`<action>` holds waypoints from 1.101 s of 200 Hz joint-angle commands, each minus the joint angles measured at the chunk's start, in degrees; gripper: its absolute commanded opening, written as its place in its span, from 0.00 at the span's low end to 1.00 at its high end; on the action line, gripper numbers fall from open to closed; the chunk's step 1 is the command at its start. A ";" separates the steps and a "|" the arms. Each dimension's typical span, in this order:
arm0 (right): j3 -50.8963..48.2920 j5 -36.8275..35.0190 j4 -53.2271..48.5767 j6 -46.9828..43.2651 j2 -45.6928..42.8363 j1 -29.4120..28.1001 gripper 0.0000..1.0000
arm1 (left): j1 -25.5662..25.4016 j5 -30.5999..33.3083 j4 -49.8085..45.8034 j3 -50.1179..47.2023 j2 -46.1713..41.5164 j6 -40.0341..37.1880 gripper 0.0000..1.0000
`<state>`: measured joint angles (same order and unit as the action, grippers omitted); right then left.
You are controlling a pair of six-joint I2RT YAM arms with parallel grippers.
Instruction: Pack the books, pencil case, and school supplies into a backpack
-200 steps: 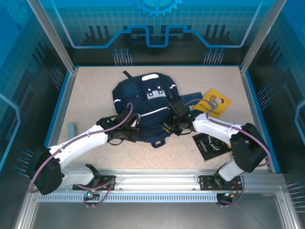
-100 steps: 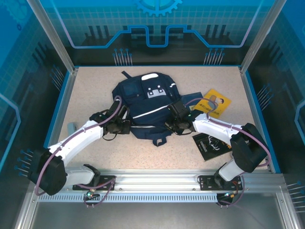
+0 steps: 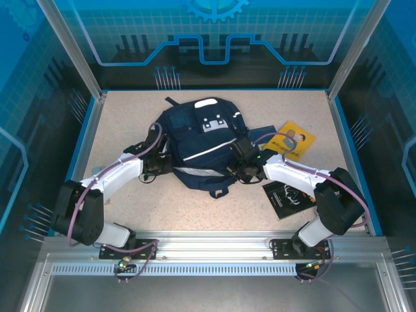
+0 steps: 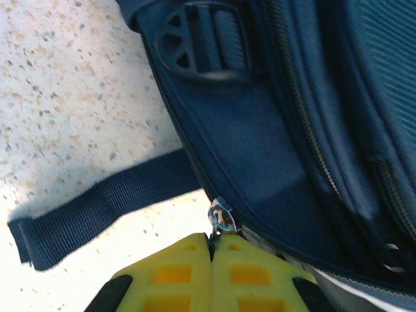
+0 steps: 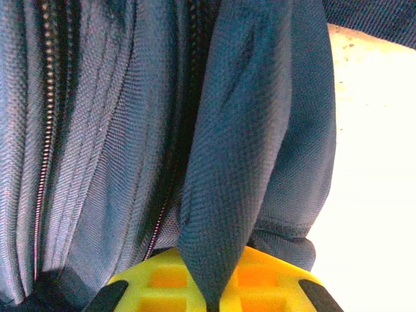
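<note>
Left side first. From above, the left gripper [image 3: 158, 166] sits at the backpack's [image 3: 201, 140] left flank, and I can't read its jaws there (arm and cable in the way). The left wrist cam settles it: yellow fingers [image 4: 175, 279] pressed together, clamped on the zip pull [image 4: 221, 217]. Only its metal ring pokes past the tips; the rest is buried betw. the pads. A dark strap [image 4: 97, 208] lies on the speckled table [image 4: 58, 97], one end lost under the backpack. A black buckle [image 4: 200, 36] is cropped by the top edge.

The backpack lies flat mid-table, grey patch toward the far wall. The right gripper [image 3: 242, 170] is at its near right corner. On the wrist cam its fingers [image 5: 273, 283] are closed on a fold of the navy fabric. Zip teeth [image 5: 42, 130] run down the left, bottom end lost in shadow.

Right of the backpack, only a sliver of the dark blue book [image 3: 263, 135] shows beside the yellow book [image 3: 290, 140]; touching or overlapping, can't tell. The black book [image 3: 286, 195] is partly under the right forearm.

Room: bare table left of the backpack (bar a light blue item partly under the left arm) & along the far edge. The right side is crowded w/ books nearly to the table's edge.
</note>
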<state>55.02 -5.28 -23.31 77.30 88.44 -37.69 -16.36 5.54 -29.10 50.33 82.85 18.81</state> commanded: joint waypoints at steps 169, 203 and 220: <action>21.33 19.75 4.69 -15.84 21.64 -3.48 0.32 | 11.88 2.97 -4.28 6.38 -4.56 8.57 0.78; 22.24 18.64 1.80 -21.01 18.03 -2.39 0.56 | 11.89 -4.72 -2.54 4.83 -9.51 8.37 0.83; 20.31 15.28 -0.94 -23.34 13.32 -1.24 0.63 | 11.55 -13.87 1.25 4.02 -10.41 6.75 0.82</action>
<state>76.55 12.36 -20.71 59.83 108.36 -40.49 -4.56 3.84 -30.94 55.96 74.63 26.50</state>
